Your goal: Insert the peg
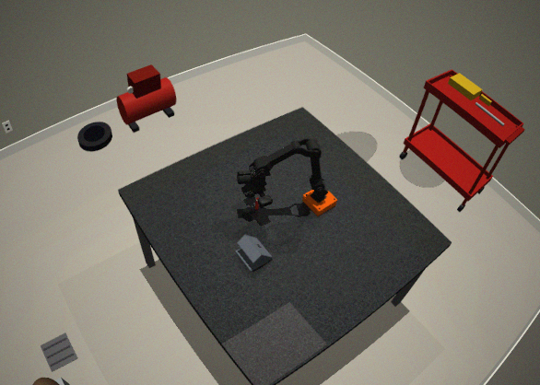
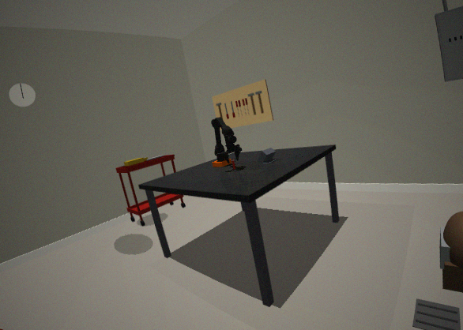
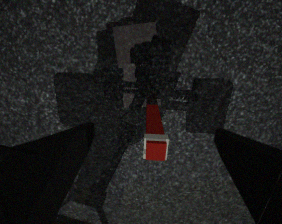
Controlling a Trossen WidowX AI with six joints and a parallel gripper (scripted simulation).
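The red peg [image 1: 257,204] [image 2: 234,165] [image 3: 156,151] stands upright on the table. Its top is square with a pale rim. My gripper [image 1: 257,198] [image 2: 236,156] [image 3: 154,131] is open above the peg and points down. In the wrist view the peg's top lies between the two spread fingers, about midway in the picture, with space on both sides. The grey sloped panel block [image 1: 249,248] [image 2: 268,155] stands apart from the peg. A small dark hole [image 1: 259,246] shows in its face in the top view; its exact shape is too small to tell.
The arm's orange base [image 1: 320,203] [image 2: 221,163] is bolted on the dark table [image 1: 350,256] [image 2: 205,180]. A paler grey patch [image 1: 276,339] lies at one table corner. The red cart [image 1: 449,155] [image 2: 156,201] and red compressor [image 1: 149,100] stand on the floor away from the table.
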